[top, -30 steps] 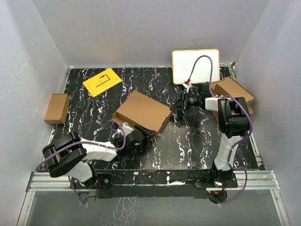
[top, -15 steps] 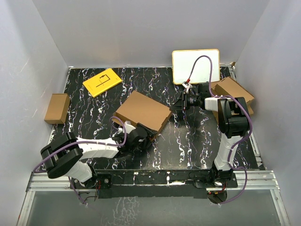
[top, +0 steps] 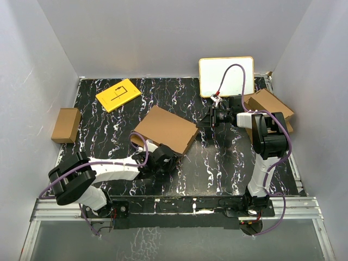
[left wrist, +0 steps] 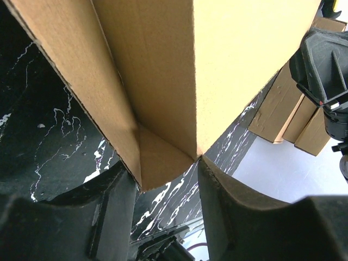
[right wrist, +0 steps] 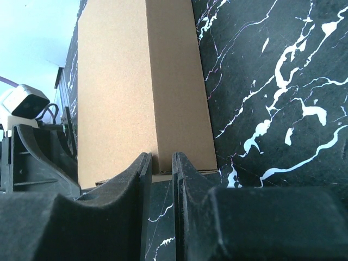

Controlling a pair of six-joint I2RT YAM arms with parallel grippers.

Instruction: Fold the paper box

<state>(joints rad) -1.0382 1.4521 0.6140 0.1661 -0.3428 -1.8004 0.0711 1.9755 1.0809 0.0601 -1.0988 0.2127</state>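
The paper box is a brown cardboard mailer lying mid-table, its lid panel slanting. My left gripper is at the box's near corner. In the left wrist view the box fills the top, and its lower corner flap dips between the fingers of the left gripper. They grip it. My right gripper is on the box's right corner. In the right wrist view the right gripper has its jaws closed on the box's corner, with the box straight ahead.
A flat yellow card lies at the back left. A small brown box sits by the left wall. A white board leans at the back. Stacked cardboard pieces lie at the right, and show in the left wrist view.
My left gripper has closed on the box's near corner. The box and the right arm have hardly moved.
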